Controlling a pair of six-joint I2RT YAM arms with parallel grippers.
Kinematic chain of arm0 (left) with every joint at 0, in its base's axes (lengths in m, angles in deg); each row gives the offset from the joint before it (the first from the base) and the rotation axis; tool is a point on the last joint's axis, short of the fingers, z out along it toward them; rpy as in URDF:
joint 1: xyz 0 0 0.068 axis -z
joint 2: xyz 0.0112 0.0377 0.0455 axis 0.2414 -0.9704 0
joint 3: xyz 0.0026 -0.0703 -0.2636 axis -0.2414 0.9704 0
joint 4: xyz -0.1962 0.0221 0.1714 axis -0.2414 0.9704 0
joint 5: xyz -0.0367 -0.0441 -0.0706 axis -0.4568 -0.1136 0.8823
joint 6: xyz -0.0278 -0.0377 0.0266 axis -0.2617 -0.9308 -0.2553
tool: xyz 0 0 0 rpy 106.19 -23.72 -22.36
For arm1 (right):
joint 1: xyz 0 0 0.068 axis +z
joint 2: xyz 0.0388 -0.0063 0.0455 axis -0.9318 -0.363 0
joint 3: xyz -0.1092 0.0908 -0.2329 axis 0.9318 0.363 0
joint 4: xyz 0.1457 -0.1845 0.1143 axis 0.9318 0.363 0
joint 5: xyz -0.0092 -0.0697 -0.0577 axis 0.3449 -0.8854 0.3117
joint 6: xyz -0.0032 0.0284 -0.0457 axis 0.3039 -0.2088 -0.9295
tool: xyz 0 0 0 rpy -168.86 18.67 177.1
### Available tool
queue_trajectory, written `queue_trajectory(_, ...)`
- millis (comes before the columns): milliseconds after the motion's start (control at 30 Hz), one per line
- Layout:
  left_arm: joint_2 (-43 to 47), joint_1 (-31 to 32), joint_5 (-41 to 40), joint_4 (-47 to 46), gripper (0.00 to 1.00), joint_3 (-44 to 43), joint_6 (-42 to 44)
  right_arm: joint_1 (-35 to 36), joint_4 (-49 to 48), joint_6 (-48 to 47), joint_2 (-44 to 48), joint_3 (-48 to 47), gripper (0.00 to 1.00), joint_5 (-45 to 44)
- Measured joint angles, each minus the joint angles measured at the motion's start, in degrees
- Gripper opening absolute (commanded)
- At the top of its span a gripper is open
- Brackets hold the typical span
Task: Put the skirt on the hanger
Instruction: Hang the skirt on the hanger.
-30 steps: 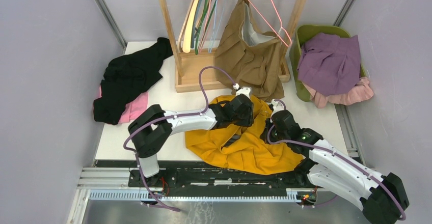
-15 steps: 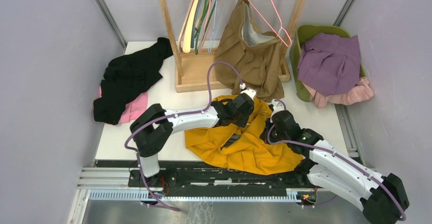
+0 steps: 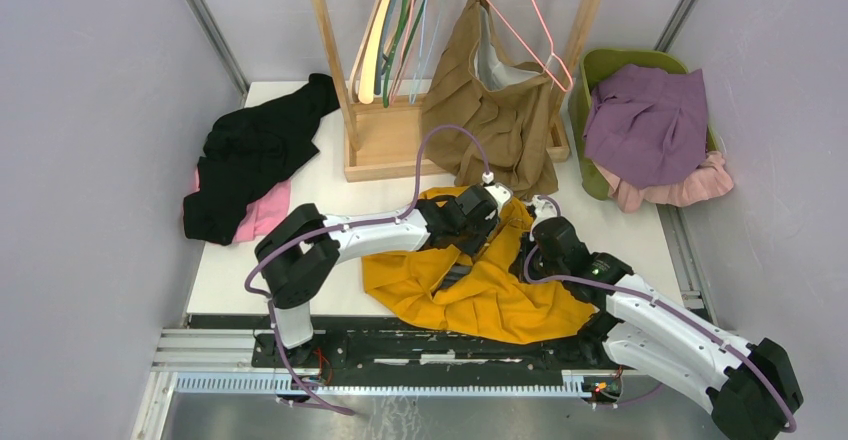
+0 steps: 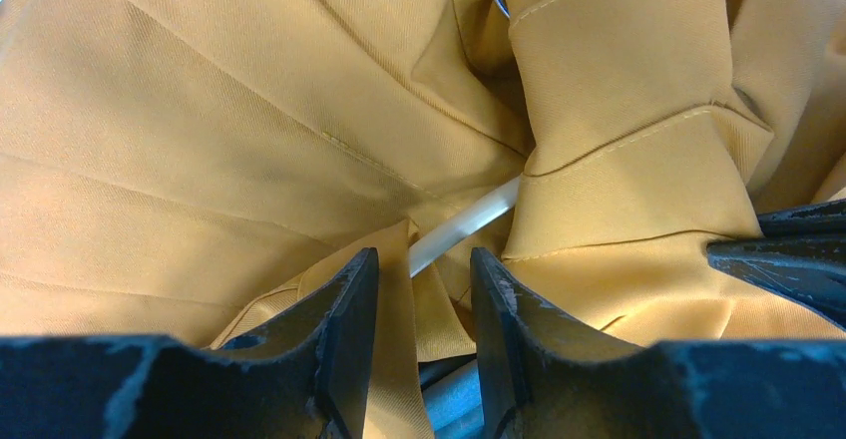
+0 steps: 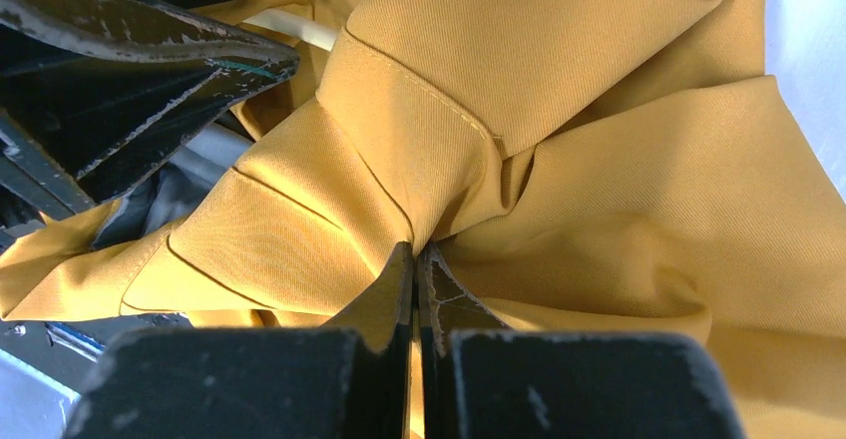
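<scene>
So the white table is pretty crowded. The wooden rack stands at the far side, straight out beyond both grippers, with a bunch of hangers on it and a brown garment drooping from a pink wire one. Off past the right arm's far side is a green basket with a purple garment heaped in it. Well out to the left of the left arm there's a black garment lying on something pink.

The mustard skirt is in a rumpled pile on the table at the near edge, right under both wrists and not hanging on anything.

The left gripper is down on the far part of the skirt with its jaws about halfway apart. A fold of the cloth pokes up into the gap, but it looks loose rather than clamped. The right gripper sits just to the right of it, close enough that the left one's black fingers fill the corner of the right wrist view. Its jaws are pressed together on a pinched-up ridge of the skirt's fabric (basically zero daylight between them).

The smallest thing: a pale hanger bar peeks out between the folds just ahead of the left fingertips, and the rest of it, except for the metal hook, is buried in cloth.
</scene>
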Motion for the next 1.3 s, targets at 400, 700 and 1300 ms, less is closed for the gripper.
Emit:
queue_trajectory(400,-1.36,0.04,0.39,-1.68,0.44,0.00,3.04,0.00,-0.13,-0.02,0.07,0.07,0.01,0.02)
queue_trajectory(700,-2.67,0.90,-0.11,-3.37,0.09,0.24,6.01,-0.02,-0.15,-0.07,0.26,0.07,0.01,-0.22)
queue_trajectory(1300,5.57,2.10,-8.59,0.85,0.03,4.33,7.37,0.00,1.90,-0.94,2.12,-2.56,0.01,-1.36)
